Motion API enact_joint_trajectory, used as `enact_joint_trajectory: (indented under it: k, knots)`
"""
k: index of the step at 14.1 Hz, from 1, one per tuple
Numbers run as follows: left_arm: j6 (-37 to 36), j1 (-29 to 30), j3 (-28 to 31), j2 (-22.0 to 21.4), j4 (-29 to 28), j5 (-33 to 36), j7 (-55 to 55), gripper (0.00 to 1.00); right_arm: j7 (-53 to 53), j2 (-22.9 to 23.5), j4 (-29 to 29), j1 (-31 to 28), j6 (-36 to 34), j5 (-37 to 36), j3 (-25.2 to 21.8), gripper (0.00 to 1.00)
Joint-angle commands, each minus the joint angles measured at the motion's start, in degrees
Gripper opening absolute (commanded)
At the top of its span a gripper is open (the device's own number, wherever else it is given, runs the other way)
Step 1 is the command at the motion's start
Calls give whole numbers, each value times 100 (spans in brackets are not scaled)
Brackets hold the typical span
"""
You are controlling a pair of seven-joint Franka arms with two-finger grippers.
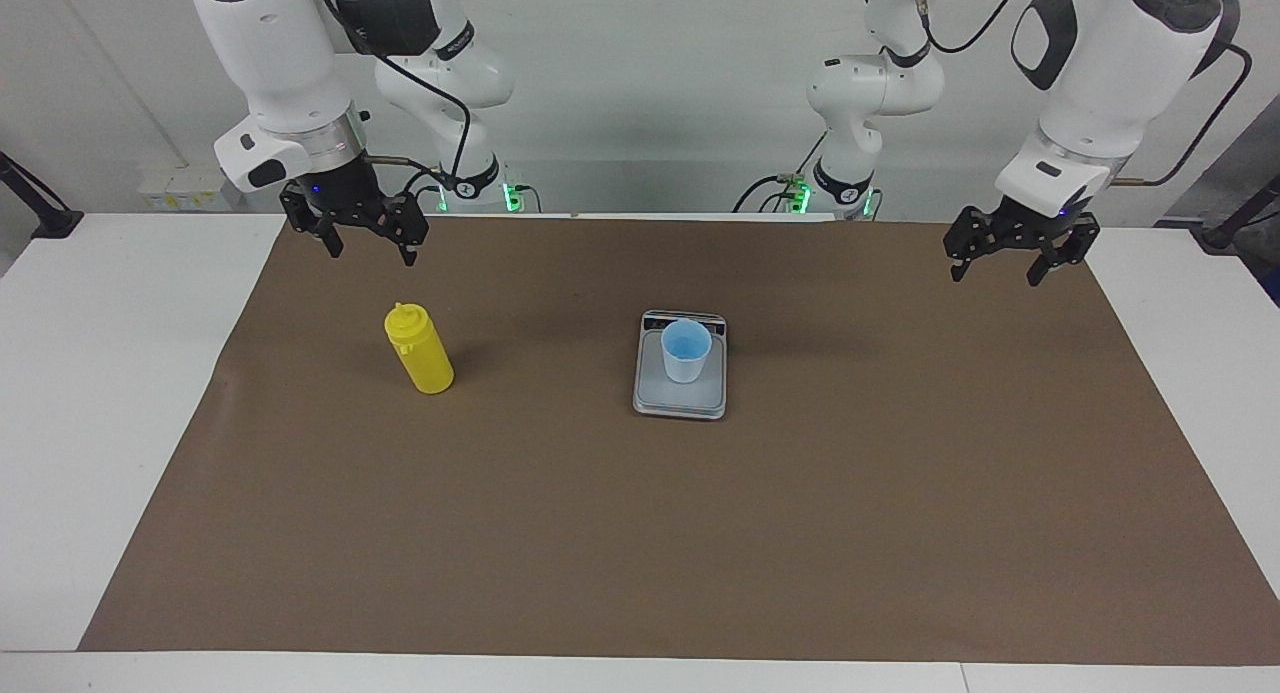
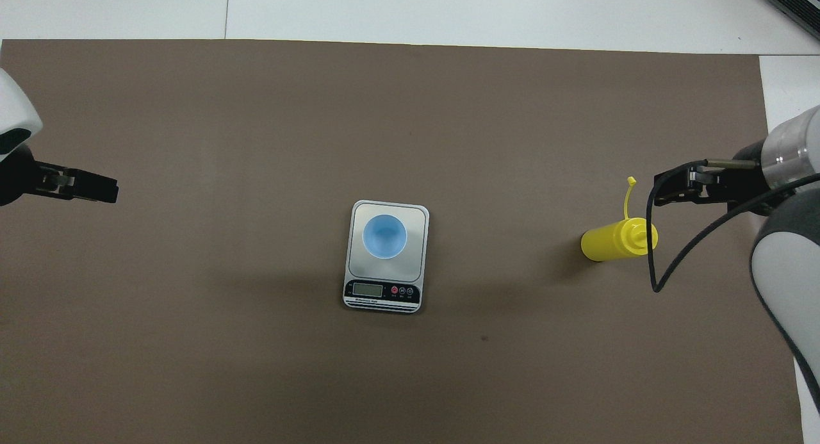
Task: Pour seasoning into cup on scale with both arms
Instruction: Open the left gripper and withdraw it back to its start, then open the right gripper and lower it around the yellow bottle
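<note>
At the right arm's end of the brown mat [image 1: 640, 533], the right pincer [image 1: 370, 248] hangs in the air with its jaws spread wide, holding nothing and touching nothing. The yellow seasoning bottle [image 1: 420, 350] stands upright on the mat below it and a little farther from the robots, well clear of the fingers. Midway along the tabletop [image 1: 100, 393] lies the scale [image 1: 680, 398], its dark display end toward the robots, and the blue cup [image 1: 686, 350] stands upright on its plate. Over the mat's edge at the left arm's end, the left pincer [image 1: 1000, 265] hangs raised, jaws wide apart and empty.
</note>
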Motion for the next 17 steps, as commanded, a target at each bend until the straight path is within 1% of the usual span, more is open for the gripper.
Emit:
enact_joint_trajectory:
  k: [1, 4, 9, 12, 13, 16, 17]
  knots:
    - [-149, 98, -42, -52, 14, -81, 152, 100, -102, -72, -61, -59, -49, 15, 7, 100]
    - [-343, 107, -24, -52, 66, -90, 161, 100, -94, -72, -61, -59, -49, 15, 7, 100]
    - [-273, 124, -42, -52, 67, -90, 108, 100, -120, -72, -53, -41, -32, 15, 16, 100]
    - [-264, 238, -76, -35, 84, -107, 108, 100, 37, -63, -122, -154, 240, 24, -1, 100]
    - [-273, 360, -120, -17, 93, -151, 108, 100, 360, -72, -158, -312, 398, 24, -1, 100]
    - [-255, 536, -243, 18, 93, -257, 99, 100, 1836, -72, -376, -602, 592, 50, -1, 100]
    - [-264, 563, -252, 9, 93, -257, 99, 100, 2179, -63, -508, -708, 723, 242, -1, 100]
